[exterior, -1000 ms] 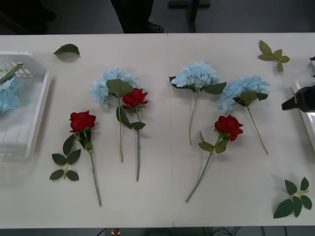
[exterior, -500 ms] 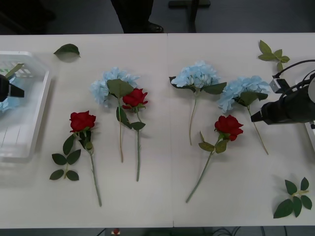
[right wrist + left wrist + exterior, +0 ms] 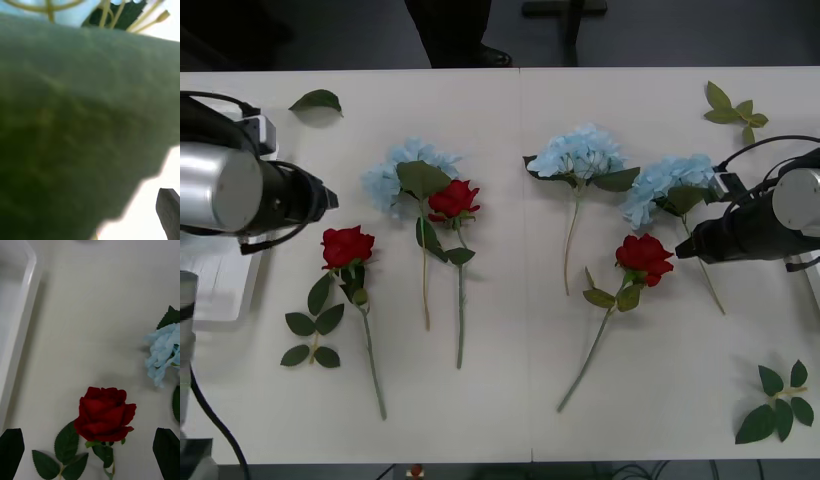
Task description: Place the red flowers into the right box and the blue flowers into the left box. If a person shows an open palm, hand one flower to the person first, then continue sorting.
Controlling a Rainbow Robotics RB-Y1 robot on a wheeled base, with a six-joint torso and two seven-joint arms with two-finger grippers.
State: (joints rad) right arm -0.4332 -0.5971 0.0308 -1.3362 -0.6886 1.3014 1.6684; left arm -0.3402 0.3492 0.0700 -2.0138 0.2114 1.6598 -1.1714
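While the left gripper (image 3: 90, 453) hovers behind and left of the leftmost red rose (image 3: 346, 245) on the surface (image 3: 510, 400), fingers apart, it should move right and to the front, then down to the stem below the bloom. Right gripper (image 3: 683, 250) sits by the rightmost blue flower (image 3: 670, 182); finger state unclear.

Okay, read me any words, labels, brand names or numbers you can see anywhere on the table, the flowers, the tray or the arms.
None can be read: no text, label or number shows on the table, the red flowers, the blue flowers, the left box, the left gripper or the right gripper.
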